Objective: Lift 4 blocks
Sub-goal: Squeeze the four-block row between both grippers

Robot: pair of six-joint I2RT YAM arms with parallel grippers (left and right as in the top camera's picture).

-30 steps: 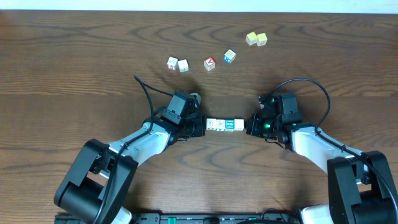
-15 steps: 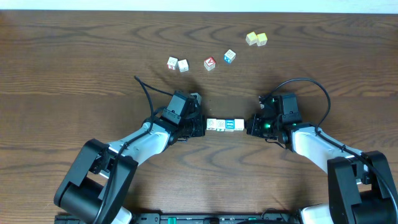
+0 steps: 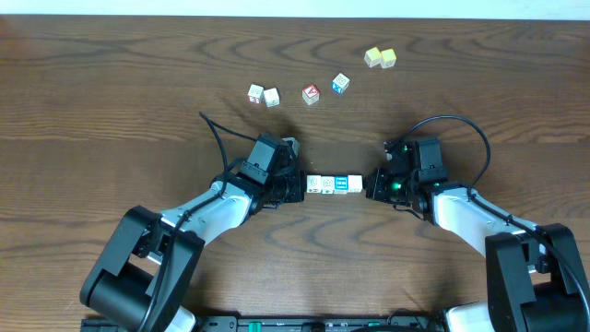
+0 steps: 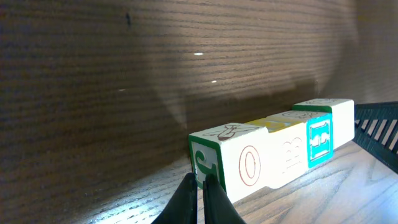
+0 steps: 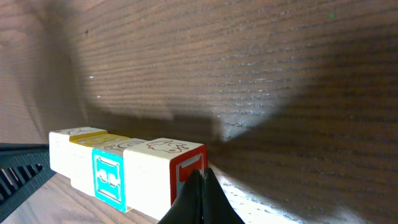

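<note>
Several blocks (image 3: pixel 334 184) lie end to end in one short row at the table's middle, white faces with one teal-printed face. My left gripper (image 3: pixel 300 185) is shut, and its tips press the row's left end. My right gripper (image 3: pixel 367 186) is shut against the right end. In the left wrist view the shut tips (image 4: pixel 200 183) touch the green-edged end block, and the row (image 4: pixel 273 155) runs away to the right. The right wrist view has its shut tips (image 5: pixel 200 177) on the red-edged end face of the row (image 5: pixel 124 168). Whether the row rests on the wood I cannot tell.
Loose cubes lie at the back of the table: two white ones (image 3: pixel 263 95), a red-faced cube (image 3: pixel 311 94), a blue one (image 3: pixel 340 84) and a yellow pair (image 3: pixel 379 58). Black cables arc from both wrists (image 3: pixel 461 124).
</note>
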